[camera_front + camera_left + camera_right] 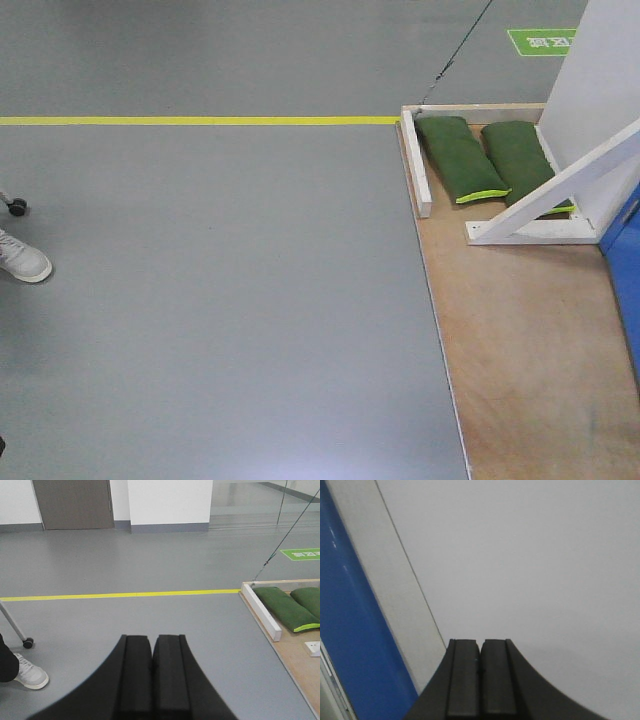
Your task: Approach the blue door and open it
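The grey floor (220,300) is stretching ahead, a yellow tape line (200,120) crossing it. The tall glossy blue door (626,245) is standing at the front view's right edge, nearer the right gripper (480,647) and lying left of its pressed-together jaws. The left gripper (152,647) is facing open floor, jaws likewise pressed together.

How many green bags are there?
2. One bag lies next to the white rail; the other bag lies right of it, by the white brace. Both are on the wooden platform. More may be hidden.
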Robot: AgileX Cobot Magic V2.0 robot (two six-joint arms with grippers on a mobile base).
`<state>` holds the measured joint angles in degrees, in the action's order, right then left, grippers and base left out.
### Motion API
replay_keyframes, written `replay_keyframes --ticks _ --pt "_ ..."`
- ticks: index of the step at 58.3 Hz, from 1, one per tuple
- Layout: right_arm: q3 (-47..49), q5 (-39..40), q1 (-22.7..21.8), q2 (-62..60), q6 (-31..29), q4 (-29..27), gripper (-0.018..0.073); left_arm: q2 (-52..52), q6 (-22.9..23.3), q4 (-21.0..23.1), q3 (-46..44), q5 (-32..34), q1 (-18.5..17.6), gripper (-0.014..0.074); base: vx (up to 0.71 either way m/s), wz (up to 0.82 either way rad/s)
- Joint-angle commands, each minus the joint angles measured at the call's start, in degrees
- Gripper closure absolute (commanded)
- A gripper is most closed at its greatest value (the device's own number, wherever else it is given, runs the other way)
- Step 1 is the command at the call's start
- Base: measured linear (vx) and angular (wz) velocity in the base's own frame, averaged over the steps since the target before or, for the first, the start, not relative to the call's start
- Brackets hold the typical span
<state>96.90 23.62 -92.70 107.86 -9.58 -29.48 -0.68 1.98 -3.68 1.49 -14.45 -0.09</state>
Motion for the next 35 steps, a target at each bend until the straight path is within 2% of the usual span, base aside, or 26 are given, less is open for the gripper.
replay_keyframes --ticks 1,11,35 --pt "2.29 1.07 0.00 -2.88 -0.62 0.64 0.0547 -0.66 0.20 0.42 -1.52 4.76 -0.36 0.0524 0.00 0.00" --pt "2.29 -4.75 0.00 -2.88 -0.57 0.59 0.0547 -0.66 0.20 0.42 -1.52 4.76 -0.36 0.0524 0.00 0.00" --pt "5.11 -4.79 0.00 -1.32 -0.57 0.97 0.0547 -0.66 0.20 0.42 -1.52 4.76 -0.36 0.0524 0.00 0.00"
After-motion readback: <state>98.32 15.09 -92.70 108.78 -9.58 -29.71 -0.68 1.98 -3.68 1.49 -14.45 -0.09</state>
